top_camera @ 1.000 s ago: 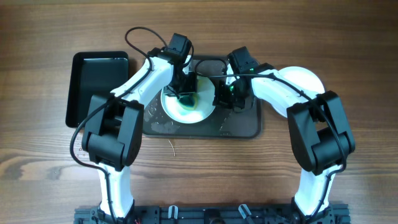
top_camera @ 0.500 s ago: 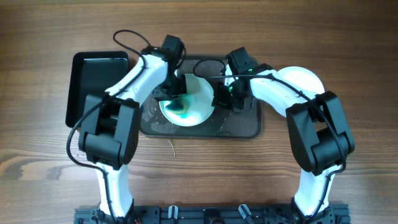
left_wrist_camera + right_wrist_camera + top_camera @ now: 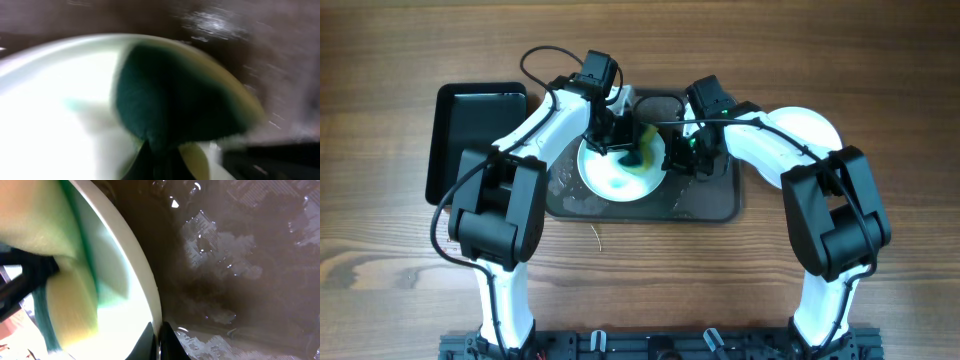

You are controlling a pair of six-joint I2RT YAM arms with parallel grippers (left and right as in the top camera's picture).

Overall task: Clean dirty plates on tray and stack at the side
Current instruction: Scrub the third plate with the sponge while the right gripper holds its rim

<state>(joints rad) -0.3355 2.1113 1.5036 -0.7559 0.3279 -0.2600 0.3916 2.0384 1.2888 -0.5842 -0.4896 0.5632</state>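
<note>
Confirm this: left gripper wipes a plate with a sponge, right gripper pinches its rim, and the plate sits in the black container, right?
Wrong place. In the overhead view the plate sits on the dark grey tray; the black container lies apart, on the left arm's side. The rest holds: left gripper with the sponge on the plate, right gripper on its rim.

Two plates (image 3: 610, 178) (image 3: 815, 125), perhaps more stacked, one tray (image 3: 710, 205), one sponge (image 3: 644, 152), one black container (image 3: 475, 135).
</note>
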